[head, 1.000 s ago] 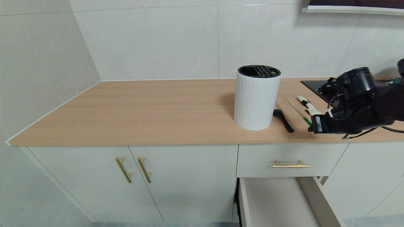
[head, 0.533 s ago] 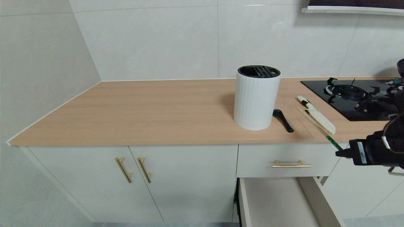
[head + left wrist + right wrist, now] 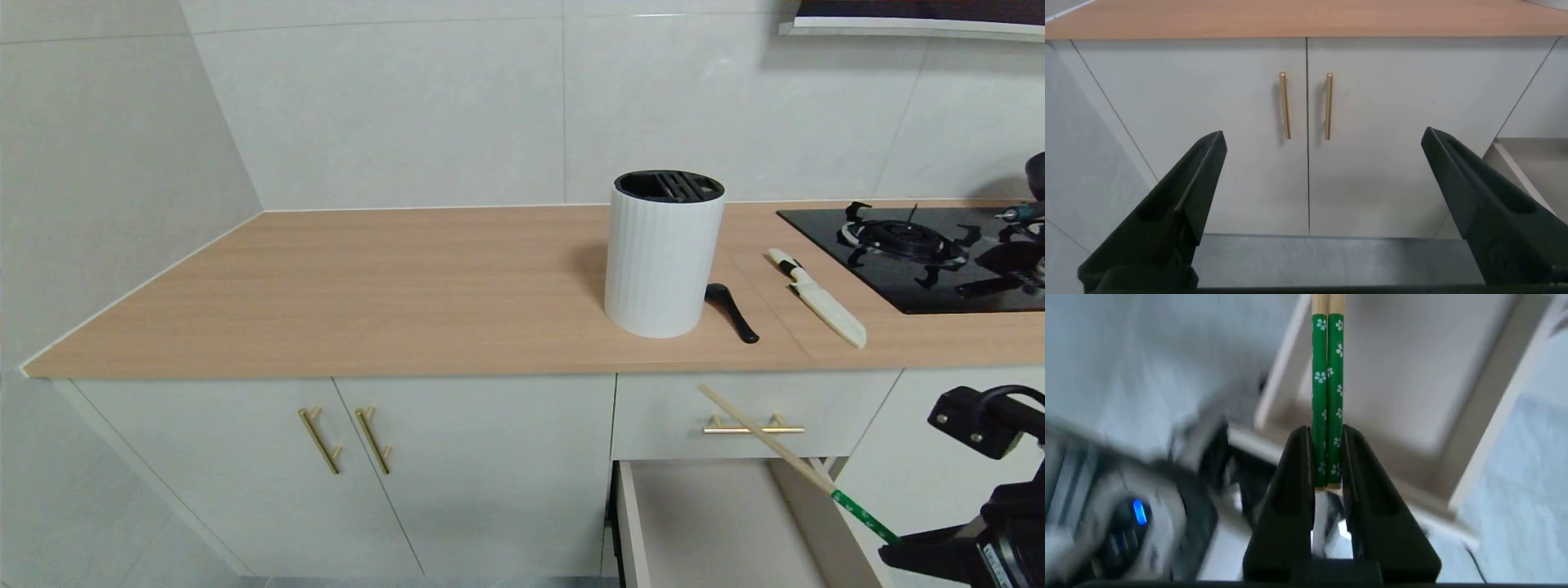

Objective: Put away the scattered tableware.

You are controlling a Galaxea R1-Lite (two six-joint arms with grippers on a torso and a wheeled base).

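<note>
Low beside the open drawer (image 3: 630,523), the right gripper (image 3: 898,555) is clamped on the green-patterned end of a pair of chopsticks (image 3: 775,447). Their bare wooden tips slant up across the closed drawer front (image 3: 669,408) above. On the countertop (image 3: 408,286), a pale-bladed knife (image 3: 819,300) and a black-handled utensil (image 3: 732,312) lie just beside a white ribbed holder (image 3: 663,261), near the stove (image 3: 922,261). The left gripper (image 3: 1323,139), fingers spread wide and holding nothing, faces the cabinet doors (image 3: 1388,163).

Right tool (image 3: 1328,439) clamped, left tool (image 3: 1323,139) spread wide
</note>
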